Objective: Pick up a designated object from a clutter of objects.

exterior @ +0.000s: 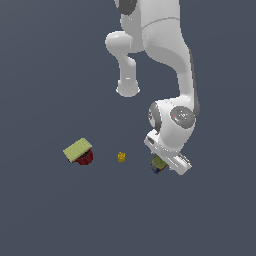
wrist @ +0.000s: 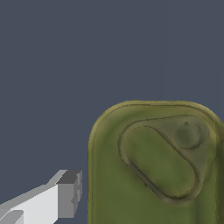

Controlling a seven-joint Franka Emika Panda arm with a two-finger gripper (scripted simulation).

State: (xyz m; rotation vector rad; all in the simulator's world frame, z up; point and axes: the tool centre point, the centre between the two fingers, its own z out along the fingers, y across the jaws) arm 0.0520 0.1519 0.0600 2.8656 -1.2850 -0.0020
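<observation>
A bare simulated test scene, not a real room: a flat, featureless grey-blue floor (exterior: 45, 215) all around the white arm (exterior: 170, 55), with flatly shaded rendered objects.

The white arm (exterior: 167, 55) bends downward, its wrist (exterior: 175, 122) low and its hand directly over the can (exterior: 158, 164). One grey-tipped finger (wrist: 65, 194) stands just beside the can's rim; the other finger seems hidden.

can (exterior: 158, 164): mostly hidden behind the arm's hand; cropped in the wrist view
pincer (wrist: 70, 194): one finger (wrist: 65, 197) showing (the other out of frame)
yellow piece (exterior: 121, 157): too small to identify
</observation>
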